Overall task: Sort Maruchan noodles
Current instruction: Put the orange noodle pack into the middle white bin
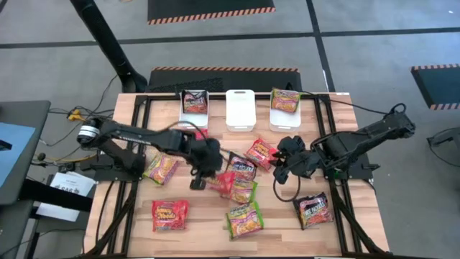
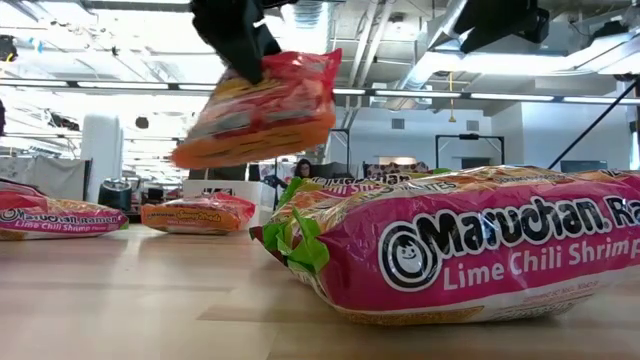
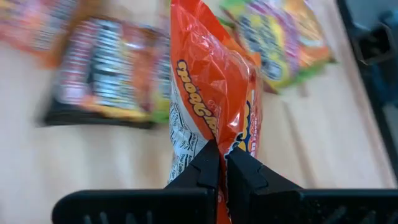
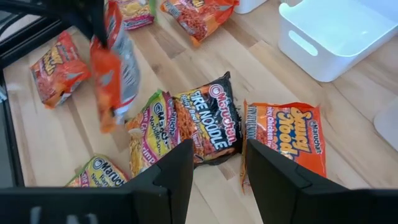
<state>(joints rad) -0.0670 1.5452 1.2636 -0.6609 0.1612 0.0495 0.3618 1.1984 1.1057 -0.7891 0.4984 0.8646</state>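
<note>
Ramen packets lie scattered over the wooden table, and the left gripper has one of them in the air. Its jaws are pinched tight on the edge of a red-orange Maruchan packet, which hangs clear of the tabletop near the middle of the table, above a black Fire Noodle packet and a green Lime Chili Shrimp packet that lie side by side and overlap. The right gripper hovers just beside this cluster with its jaws apart and nothing between them; an orange Saucy Noodle packet lies flat below it, next to the black one.

Three white bins stand in a row at the far edge. The left bin holds a dark packet, the right one a packet with green edges. Another red-orange packet rests near the front left of the table, and another dark packet near the front right.
</note>
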